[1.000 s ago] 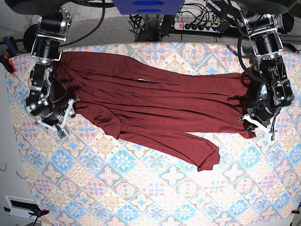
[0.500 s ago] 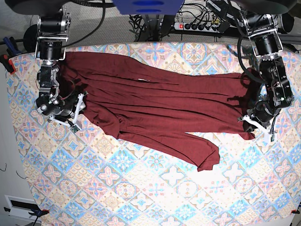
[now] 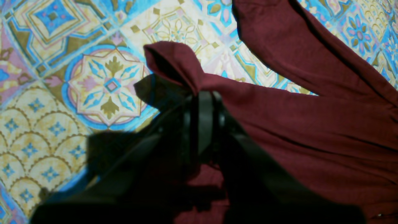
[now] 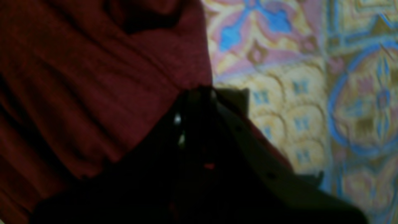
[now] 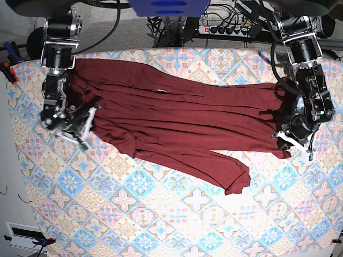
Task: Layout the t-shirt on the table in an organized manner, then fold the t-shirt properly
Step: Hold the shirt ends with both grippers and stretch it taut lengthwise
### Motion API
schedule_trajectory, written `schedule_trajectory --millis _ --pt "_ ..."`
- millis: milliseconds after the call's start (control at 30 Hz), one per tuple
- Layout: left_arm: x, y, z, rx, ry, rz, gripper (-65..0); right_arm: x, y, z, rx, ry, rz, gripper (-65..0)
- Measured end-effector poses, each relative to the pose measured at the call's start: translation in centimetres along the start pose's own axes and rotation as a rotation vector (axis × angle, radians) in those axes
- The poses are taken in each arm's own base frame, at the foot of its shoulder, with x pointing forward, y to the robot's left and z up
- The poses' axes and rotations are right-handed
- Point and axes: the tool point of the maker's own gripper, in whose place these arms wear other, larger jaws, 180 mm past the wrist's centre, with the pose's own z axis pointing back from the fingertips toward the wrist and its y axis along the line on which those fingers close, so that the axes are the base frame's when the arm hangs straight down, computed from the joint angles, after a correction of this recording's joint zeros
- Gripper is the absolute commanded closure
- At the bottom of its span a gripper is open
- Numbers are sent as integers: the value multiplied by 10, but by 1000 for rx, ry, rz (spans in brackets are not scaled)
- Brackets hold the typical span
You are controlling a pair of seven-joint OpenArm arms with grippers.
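**Both ends pinched, shirt not yet flat**

Patterned tiles cover the table [image 5: 177, 225], and its near half is bare. Across the far half lies the shirt [image 5: 177, 120], stretched crosswise but rumpled, ridged with long creases, one sleeve [image 5: 225, 171] trailing toward me. My left pincer [image 3: 202, 102] is pressed together on a bunched corner of cloth at one end. My right pincer [image 4: 199, 93] sits at the opposite edge of the shirt, jaws pressed together; the blurred wrist view suggests cloth is caught, though I cannot be sure. I judge the layout only partly done: the shirt needs pulling taut and smoothing, sleeves squared. No fold is made yet. Beyond the table, cables and a power strip [image 5: 225, 29].
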Motion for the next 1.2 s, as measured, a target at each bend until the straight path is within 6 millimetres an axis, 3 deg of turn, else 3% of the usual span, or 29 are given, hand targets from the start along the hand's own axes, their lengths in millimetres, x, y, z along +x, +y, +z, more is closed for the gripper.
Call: schedule_trajectory --millis 133,233,333,433,600,800,933,1200 --pt "0 0 0 -1 0 0 0 17 -15 18 -27 -88 -39 -6" --pt "0 -1 0 -3 0 1 0 33 -8 21 15 -155 -63 -6" --pt "0 0 0 -1 0 1 0 30 -4 21 29 -150 -57 -6" --pt "0 -1 0 -2 -1 2 0 29 -14 29 -9 -142 -32 -6" --pt "3 -7 0 -39 -17 31 0 49 -18 49 -44 -221 -19 -5" --pt "9 -10 4 -79 -37 59 0 34 -29 69 -119 -175 -6 -5" --pt "8 -10 5 -86 -36 70 0 39 -17 76 -112 -214 24 -5" --pt "1 -3 19 -59 -16 9 0 14 -2 75 -101 -166 41 -5"
